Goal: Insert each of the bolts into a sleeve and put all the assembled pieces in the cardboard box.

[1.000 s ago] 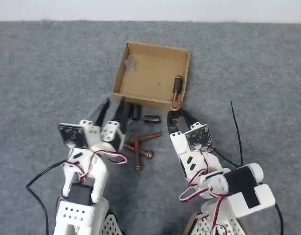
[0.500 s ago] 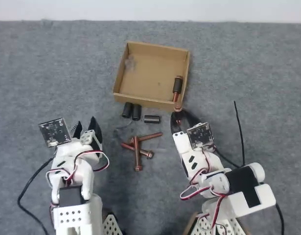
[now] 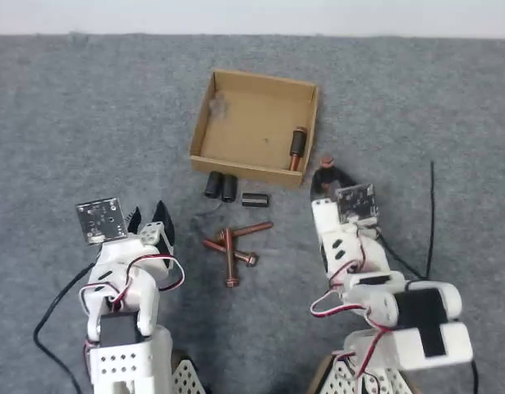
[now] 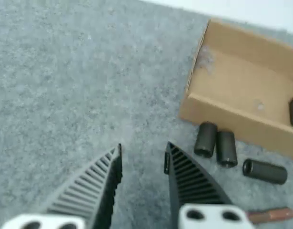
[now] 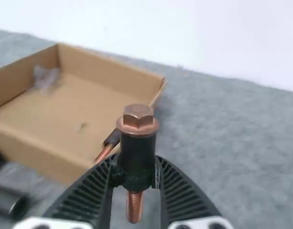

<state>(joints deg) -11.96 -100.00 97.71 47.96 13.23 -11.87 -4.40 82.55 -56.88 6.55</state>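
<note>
The cardboard box (image 3: pixel 204 115) sits at the table's middle back, with one assembled bolt-and-sleeve piece (image 3: pixel 297 147) lying by its right wall. Three black sleeves (image 3: pixel 229 187) lie just in front of the box, and loose copper bolts (image 3: pixel 233 244) are crossed nearer me. My right gripper (image 3: pixel 325 176) is off the box's front right corner, shut on a black sleeve with a copper bolt (image 5: pixel 136 143) standing upright through it. My left gripper (image 3: pixel 149 217) hangs open over bare carpet, left of the bolts. In the left wrist view the sleeves (image 4: pixel 217 143) lie beyond its open fingers (image 4: pixel 108 176).
Grey carpet covers the table, with free room left and right of the box. A black cable (image 3: pixel 429 217) runs beside the right arm. The box wall (image 5: pixel 110 71) stands just beyond the held piece.
My left gripper pulled back from the sleeves toward the near left. My right gripper moved right, away from the box's front corner, with the bolt and sleeve in it.
</note>
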